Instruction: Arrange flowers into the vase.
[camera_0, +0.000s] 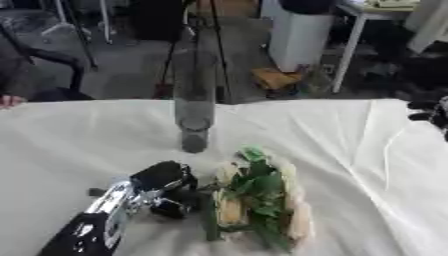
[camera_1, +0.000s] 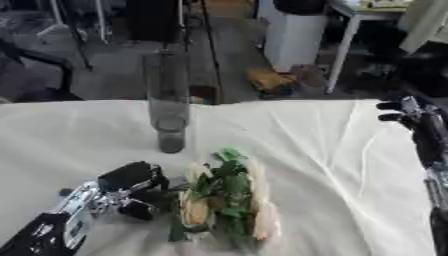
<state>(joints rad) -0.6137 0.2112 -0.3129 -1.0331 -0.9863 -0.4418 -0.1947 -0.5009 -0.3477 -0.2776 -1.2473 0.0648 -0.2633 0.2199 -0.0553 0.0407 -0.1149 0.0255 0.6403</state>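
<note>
The flowers (camera_0: 255, 200) lay on the white cloth (camera_1: 332, 150) just before the tall glass vase (camera_0: 194, 107), and the left hand (camera_0: 168, 187) — fingers curled at their stems — seemed ready to lift them, while the right hand (camera_1: 404, 112) waited far aside, its fingers unclear.

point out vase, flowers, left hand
vase (camera_0: 194, 107): left eye view, glass wall, lower half
flowers (camera_0: 255, 192): left eye view, green leaves mid-bunch
left hand (camera_0: 162, 177): left eye view, black back of hand
</note>
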